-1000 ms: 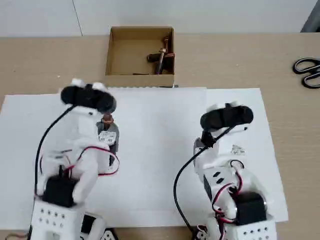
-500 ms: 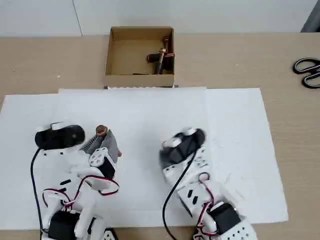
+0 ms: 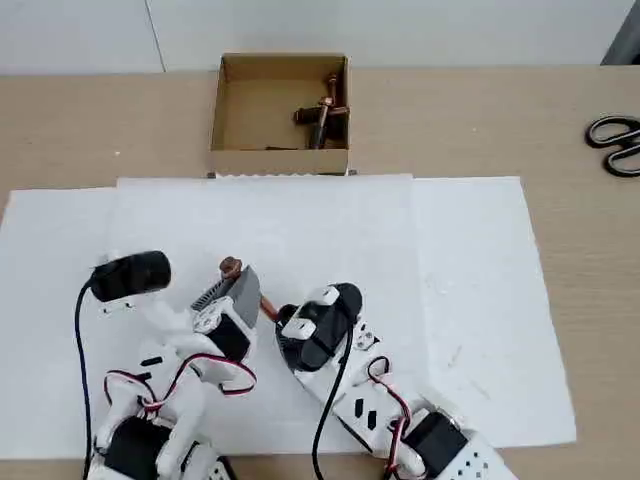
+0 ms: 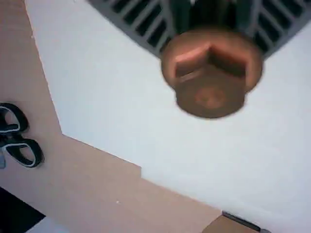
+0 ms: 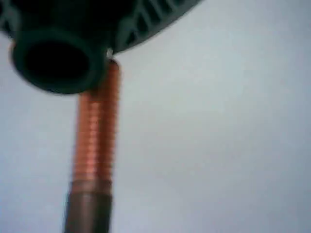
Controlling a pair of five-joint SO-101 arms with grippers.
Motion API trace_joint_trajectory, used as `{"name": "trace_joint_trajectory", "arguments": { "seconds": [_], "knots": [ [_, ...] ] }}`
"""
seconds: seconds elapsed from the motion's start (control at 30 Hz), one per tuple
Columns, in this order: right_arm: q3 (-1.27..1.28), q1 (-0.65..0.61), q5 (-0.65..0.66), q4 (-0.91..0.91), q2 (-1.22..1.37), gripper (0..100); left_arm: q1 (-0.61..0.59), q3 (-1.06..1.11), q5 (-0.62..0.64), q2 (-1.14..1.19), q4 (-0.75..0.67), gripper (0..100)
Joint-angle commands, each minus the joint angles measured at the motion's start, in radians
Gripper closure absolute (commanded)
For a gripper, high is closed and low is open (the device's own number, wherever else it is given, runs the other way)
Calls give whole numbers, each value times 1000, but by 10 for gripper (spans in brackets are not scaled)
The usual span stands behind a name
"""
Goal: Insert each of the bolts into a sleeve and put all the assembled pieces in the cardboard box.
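Observation:
My left gripper [image 3: 243, 290] is shut on a copper bolt [image 3: 230, 267] at the front left of the white paper. The bolt's hex head [image 4: 210, 73] faces the left wrist camera between dark ribbed fingers [image 4: 131, 22]. My right gripper [image 3: 277, 320] is just to its right, shut on a dark green sleeve [image 5: 57, 60] whose open mouth faces the camera. The bolt's threaded shaft [image 5: 95, 141] touches the sleeve's rim at the side, outside the hole. The cardboard box [image 3: 280, 160] stands at the back with assembled pieces [image 3: 322, 110] in its right half.
A large white paper sheet [image 3: 460, 260] covers the front of the wooden table. Black scissors [image 3: 615, 140] lie at the far right edge, and the scissors [image 4: 17, 136] also appear in the left wrist view. Both arm bases stand at the front edge.
Both arms have drawn back toward the table's front and swung inward. The right gripper moved left until the sleeve met the bolt's tip; the left gripper turned the bolt toward it.

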Motion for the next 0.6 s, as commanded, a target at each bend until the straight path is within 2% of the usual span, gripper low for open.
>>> {"name": "trace_joint_trajectory", "arguments": {
  "seconds": [0.0,0.23,0.43,0.57],
  "knots": [
    [14,-16,41,-13,-2,996,29,4,9,-2,-84,995],
    [14,-15,46,88,-13,996,29,4,-61,-3,-175,995],
    [14,-15,46,90,-13,996,35,-1,-71,-3,-173,995],
    [14,13,46,91,-13,996,35,-1,-183,-3,-173,995]
  ]
}}
